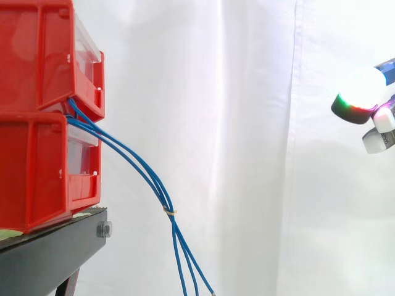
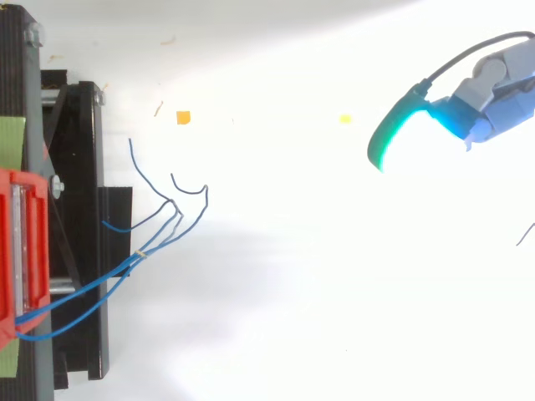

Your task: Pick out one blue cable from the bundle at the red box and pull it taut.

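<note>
- Hand (image 1: 369,98) at the far right, holding nothing, though open or closed cannot be told; well apart from the cables
- Blue cables (image 1: 145,171) droop from the red boxes (image 1: 37,129) at left; a pale tie (image 1: 170,211) binds them
- Probably light, limp, thin and slippery; pinch one strand below the tie, where they splay

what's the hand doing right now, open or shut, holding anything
Hand: open or closed cannot be told, but it is holding nothing; it sits well apart from the blue cables hanging from the red boxes.
</note>
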